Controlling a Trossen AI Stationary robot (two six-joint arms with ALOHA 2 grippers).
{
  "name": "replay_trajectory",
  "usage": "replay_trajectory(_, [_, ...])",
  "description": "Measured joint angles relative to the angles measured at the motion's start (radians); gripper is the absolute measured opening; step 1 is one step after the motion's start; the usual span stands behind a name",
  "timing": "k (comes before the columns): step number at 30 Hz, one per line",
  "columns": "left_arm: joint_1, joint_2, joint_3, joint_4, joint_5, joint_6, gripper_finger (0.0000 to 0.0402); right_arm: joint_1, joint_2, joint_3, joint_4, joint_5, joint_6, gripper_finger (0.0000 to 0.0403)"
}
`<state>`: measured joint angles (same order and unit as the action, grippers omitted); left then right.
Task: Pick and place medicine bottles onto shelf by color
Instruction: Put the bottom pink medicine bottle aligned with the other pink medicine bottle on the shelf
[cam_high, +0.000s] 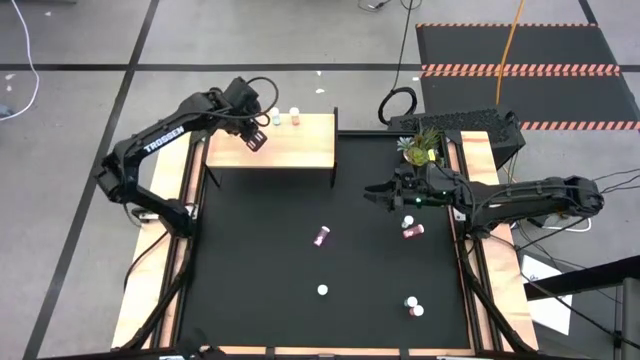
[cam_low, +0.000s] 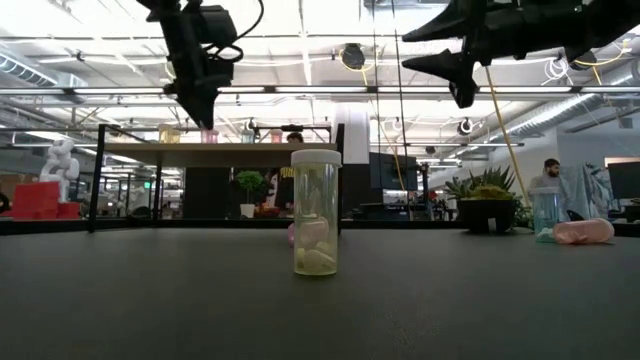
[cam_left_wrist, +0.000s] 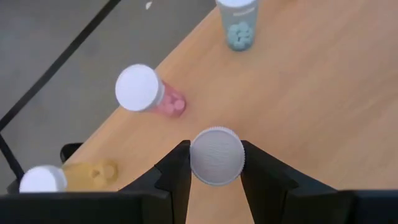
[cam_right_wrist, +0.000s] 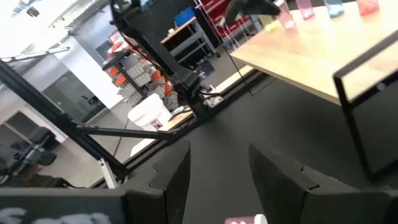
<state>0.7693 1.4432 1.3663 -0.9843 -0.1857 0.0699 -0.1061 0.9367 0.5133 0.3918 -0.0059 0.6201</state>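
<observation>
While the left gripper (cam_left_wrist: 216, 167) hung over the shelf (cam_high: 300, 150) with its fingers clamped on a white-capped bottle (cam_left_wrist: 216, 155), the step in hand looked like placement; next it would need lowering beside its colour match, then release. Four bottles already stood on the shelf, six remained on the table (cam_high: 260, 270). The right gripper (cam_high: 378, 193), fingers apart and empty, hovered above the table.

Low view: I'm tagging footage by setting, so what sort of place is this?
Probably an open-plan robotics lab or workshop: exposed ceiling lights, desks with monitors behind the shelf, and hazard-striped floor mats.
</observation>
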Motion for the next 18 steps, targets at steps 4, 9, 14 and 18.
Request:
replay_trajectory(4, [0.007,0.012,0.0,0.001,0.005,0.002,0.0124,-0.018,0.0,0.0,-0.018,-0.024,-0.004,0.0155])
replay_trajectory(9, [0.009,0.01,0.0,0.0,0.006,0.004,0.0124,-0.04,0.0,0.0,-0.031,-0.051,-0.01,0.0155])
replay_trajectory(14, [0.009,0.01,0.0,-0.001,0.006,0.004,0.0124,-0.06,0.0,0.0,-0.03,-0.053,-0.011,0.0155])
replay_trajectory(18, [0.01,0.01,0.0,0.0,0.006,0.004,0.0136,-0.075,0.0,0.0,-0.031,-0.099,-0.011,0.0155])
